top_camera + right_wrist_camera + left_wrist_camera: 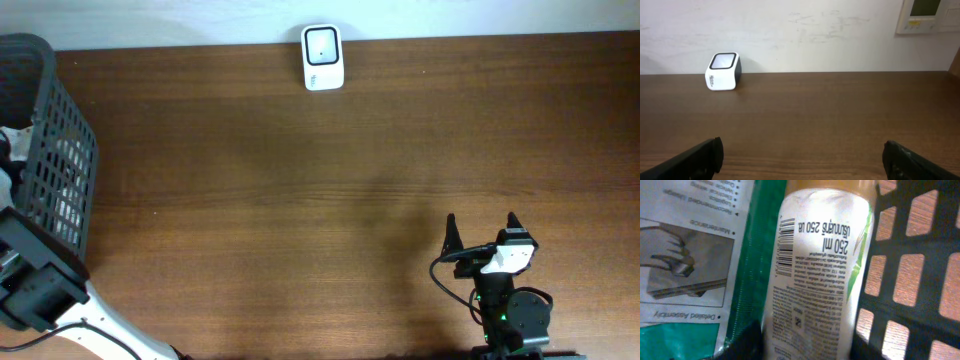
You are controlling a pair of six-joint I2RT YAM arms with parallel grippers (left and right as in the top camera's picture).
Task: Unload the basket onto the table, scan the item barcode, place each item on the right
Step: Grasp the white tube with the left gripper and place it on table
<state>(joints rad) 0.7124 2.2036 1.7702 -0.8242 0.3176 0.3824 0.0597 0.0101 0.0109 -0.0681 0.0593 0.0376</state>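
Filling the left wrist view is a white bottle (820,270) with an orange cap end, green leaf print and a barcode (785,245) on its left side. It lies inside the black mesh basket (935,245). My left gripper (807,345) has its dark fingers (747,342) pressed against both sides of the bottle's near end. In the overhead view only the left arm (40,285) shows beside the basket (60,150); the bottle is hidden there. The white scanner (322,57) (722,71) stands at the table's far edge. My right gripper (483,232) (800,155) hovers open and holds nothing.
A green and white printed package (690,255) lies against the bottle's left side in the basket. The basket wall stands close on the bottle's right. A wall panel (930,15) hangs behind the table.
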